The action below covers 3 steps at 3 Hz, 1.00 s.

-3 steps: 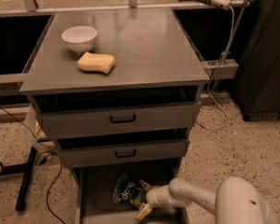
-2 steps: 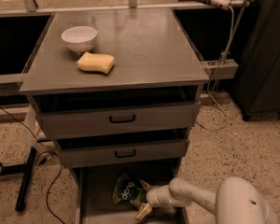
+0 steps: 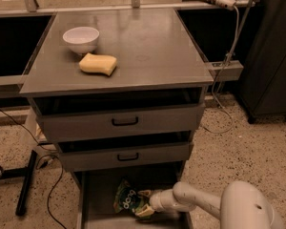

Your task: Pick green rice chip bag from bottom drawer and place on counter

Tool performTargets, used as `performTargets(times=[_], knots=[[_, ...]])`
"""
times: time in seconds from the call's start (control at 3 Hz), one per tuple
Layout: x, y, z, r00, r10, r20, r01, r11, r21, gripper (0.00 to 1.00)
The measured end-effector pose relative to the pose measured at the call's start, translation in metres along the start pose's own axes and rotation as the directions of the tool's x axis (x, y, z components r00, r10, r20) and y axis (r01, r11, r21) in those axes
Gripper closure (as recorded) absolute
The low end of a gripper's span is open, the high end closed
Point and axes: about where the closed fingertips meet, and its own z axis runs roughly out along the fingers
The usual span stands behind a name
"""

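The green rice chip bag (image 3: 128, 198) lies in the pulled-out bottom drawer (image 3: 97, 204), towards its middle, with its dark round logo facing up. My gripper (image 3: 144, 204) reaches in from the right on a white arm and is at the bag's right edge, touching it. The bag rests on the drawer floor. The counter (image 3: 152, 46) is the grey top of the cabinet, above the two black-handled drawers.
A white bowl (image 3: 81, 38) and a yellow sponge (image 3: 98, 63) sit on the counter's left side. Two upper drawers (image 3: 124, 122) stand slightly ajar above the bottom one. A black stand leg and cables (image 3: 26, 180) lie on the floor at left. A dark cabinet (image 3: 271, 56) stands at right.
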Motion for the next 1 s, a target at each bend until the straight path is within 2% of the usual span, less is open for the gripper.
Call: performTargets(times=[0.67,1.0], knots=[[0.0000,0.0001,0.0001,1.000,0.000,0.000,0.000,1.0000,0.000,0.88],[0.0000,0.0001,0.0001,1.000,0.000,0.000,0.000,1.0000,0.000,1.00]])
